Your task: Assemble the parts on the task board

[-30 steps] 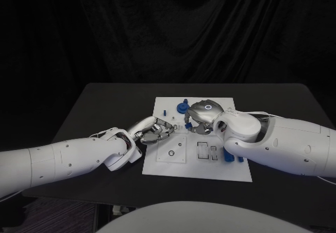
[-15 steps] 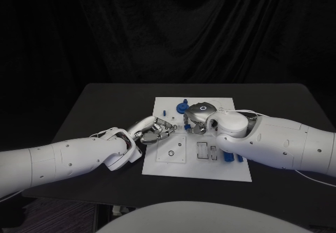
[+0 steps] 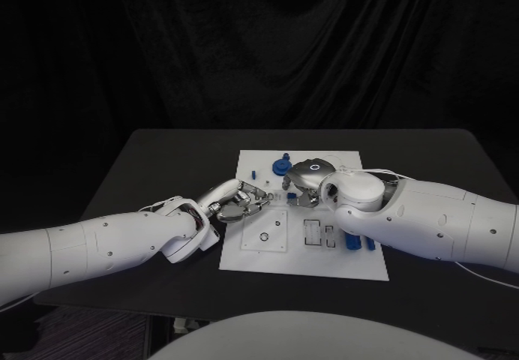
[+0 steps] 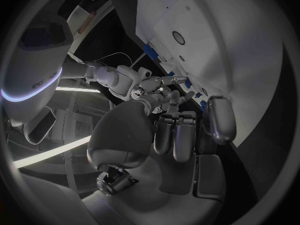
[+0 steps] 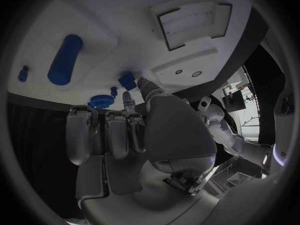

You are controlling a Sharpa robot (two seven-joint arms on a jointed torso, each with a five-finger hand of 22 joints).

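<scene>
Mid-frame on the board (image 3: 283, 251), our right hand (image 3: 306, 180) is beside a small stiff part (image 5: 127, 80); left hand (image 3: 240, 202) curled, contents unclear.

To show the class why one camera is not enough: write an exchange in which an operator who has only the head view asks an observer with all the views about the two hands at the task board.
Operator: My right hand covers the far part of the task board. What lies under it?
Observer: The right wrist view shows a small blue block at its fingertips; I cannot tell whether it is pinched.
Operator: And the left hand?
Observer: The left wrist view shows its fingers curled in, with nothing seen in them.
</scene>
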